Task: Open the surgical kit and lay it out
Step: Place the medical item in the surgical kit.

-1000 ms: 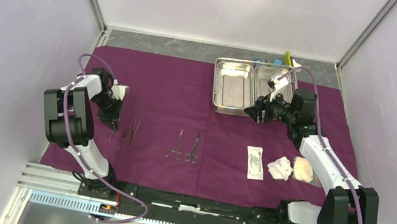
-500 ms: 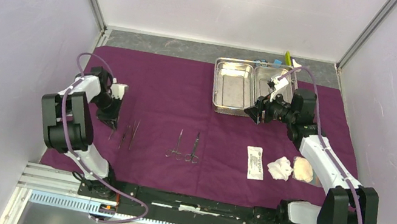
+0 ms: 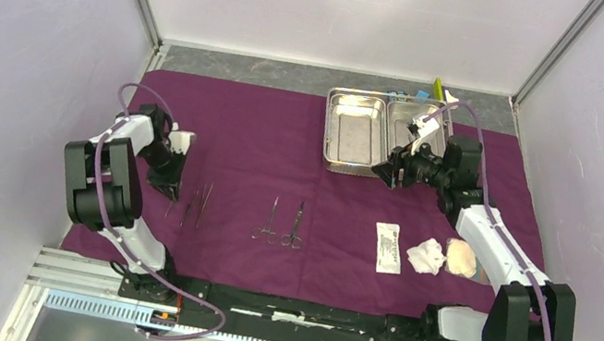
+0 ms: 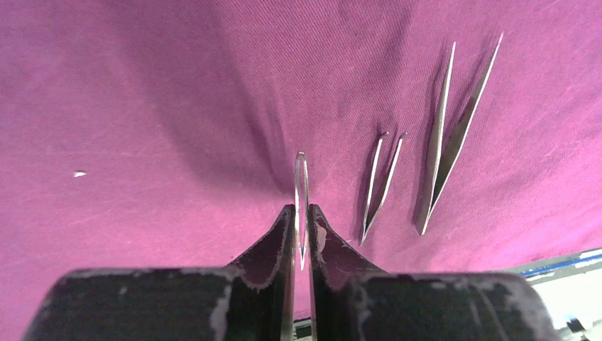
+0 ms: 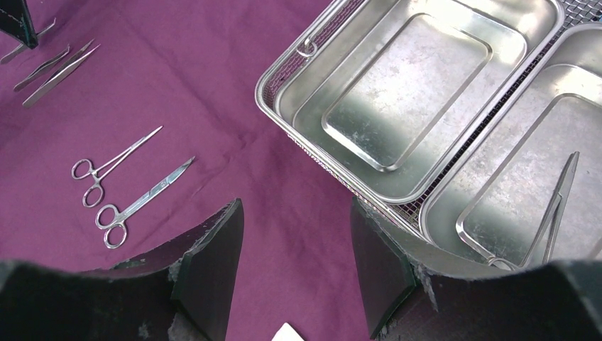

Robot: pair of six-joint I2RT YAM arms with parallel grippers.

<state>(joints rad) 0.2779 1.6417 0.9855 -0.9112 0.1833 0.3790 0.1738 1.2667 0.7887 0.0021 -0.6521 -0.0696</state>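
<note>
We saw left gripper [image 4: 300, 213], jaws clamped on slim tweezers [image 4: 301, 188], low over cloth [image 4: 142, 106], just left of two laid tweezers [image 4: 430, 206]. We judged best: lower flat, parallel to neighbours, keep gap, then release gently. We saw right gripper [image 5: 294, 213] jaws apart near tray [image 5: 266, 89]; long instrument [image 5: 559, 199] lay in right compartment.

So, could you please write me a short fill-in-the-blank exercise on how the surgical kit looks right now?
1. The left tool is shut on a slim pair of ____.
2. Beside it, ____ more pairs of tweezers lie on the purple cloth.
3. The right tool has its jaws ____ above the cloth, near the steel tray.
4. In the right wrist view, long forceps lie in the tray's ____ compartment.
Missing words: tweezers; two; open; right.
</note>
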